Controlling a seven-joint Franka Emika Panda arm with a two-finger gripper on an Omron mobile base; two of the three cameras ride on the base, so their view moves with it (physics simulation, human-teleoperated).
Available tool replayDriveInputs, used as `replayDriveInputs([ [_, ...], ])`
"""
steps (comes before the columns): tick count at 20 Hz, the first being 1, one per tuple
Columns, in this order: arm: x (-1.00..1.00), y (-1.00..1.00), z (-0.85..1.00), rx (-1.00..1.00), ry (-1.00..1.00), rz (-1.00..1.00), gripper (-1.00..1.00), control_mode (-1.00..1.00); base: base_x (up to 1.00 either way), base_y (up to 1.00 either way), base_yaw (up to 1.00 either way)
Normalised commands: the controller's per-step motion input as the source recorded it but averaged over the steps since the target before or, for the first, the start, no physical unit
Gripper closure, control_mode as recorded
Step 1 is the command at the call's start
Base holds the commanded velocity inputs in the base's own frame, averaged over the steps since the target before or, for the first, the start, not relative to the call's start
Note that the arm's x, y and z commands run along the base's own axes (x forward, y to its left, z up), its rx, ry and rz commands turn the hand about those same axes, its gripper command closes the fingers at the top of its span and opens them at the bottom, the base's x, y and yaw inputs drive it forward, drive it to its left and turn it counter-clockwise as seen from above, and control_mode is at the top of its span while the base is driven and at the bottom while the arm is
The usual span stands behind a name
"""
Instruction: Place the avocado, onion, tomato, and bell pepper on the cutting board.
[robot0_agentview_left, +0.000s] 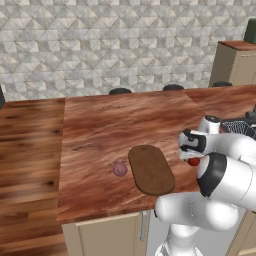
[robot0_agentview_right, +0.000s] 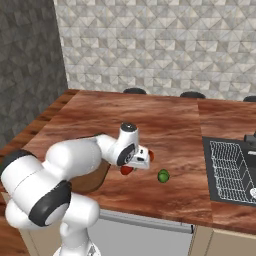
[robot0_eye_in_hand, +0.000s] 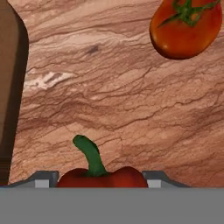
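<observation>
The tool (robot0_eye_in_hand: 101, 181) sits with a fingertip on either side of the bell pepper (robot0_eye_in_hand: 100, 177), apparently gripping it, its green stalk pointing up between them. In the hand view the cutting board (robot0_eye_in_hand: 11, 87) lies along the left edge and the tomato (robot0_eye_in_hand: 186, 28) at upper right. The carry must therefore go leftward, across bare bench (robot0_eye_in_hand: 113, 100), toward the board's long side.

wall (robot0_agentview_left: 125, 45) – grey faceted tile | countertop (robot0_agentview_left: 110, 125) – reddish wood | sink (robot0_agentview_right: 231, 170) – dark, wire rack
</observation>
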Motion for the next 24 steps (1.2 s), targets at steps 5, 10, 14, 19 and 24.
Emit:
replayDriveInputs([
  [5, -0.06, 0.31, 0.52, 0.01, 0.0, 0.03, 1.0, -1.0, 0.0, 0.0, 0.0],
  [10, 0.0, 0.49, 0.36, 0.03, 0.0, 0.01, 1.0, -1.0, 0.0, 0.0, 0.0],
  [14, 0.0, 0.54, 0.25, 0.04, 0.0, 0.0, 1.0, -1.0, 0.0, 0.0, 0.0],
  [19, 0.05, 0.57, 0.11, 0.07, 0.0, 0.0, 1.0, -1.0, 0.0, 0.0, 0.0],
  [24, 0.07, 0.59, 0.02, 0.07, 0.0, 0.0, 1.0, -1.0, 0.0, 0.0, 0.0],
])
